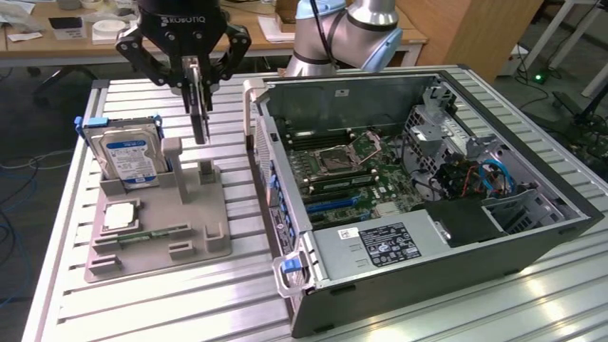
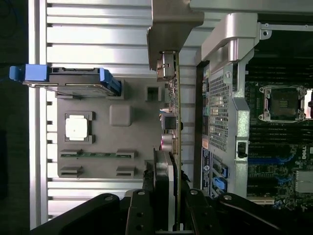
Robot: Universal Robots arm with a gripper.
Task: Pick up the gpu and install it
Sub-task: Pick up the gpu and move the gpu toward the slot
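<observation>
Between the closed fingers of the black gripper (image 1: 195, 77), the thin, dark rectangular gpu card (image 1: 198, 117) hangs upright, clamped by its upper end. Directly beneath the hand sits a grey plastic parts stand (image 1: 195, 221). A blue-labelled silver hard drive (image 1: 130, 158) stands on it, to one side of the hand. Farther off on the other side lies the open black computer case (image 1: 475, 263).

Your exterior view is evenly lit, with glare on the surface (image 1: 562, 286) (toward that view's right). Your wrist view leaves the case (image 2: 230, 112) dim and shadowed inside.
</observation>
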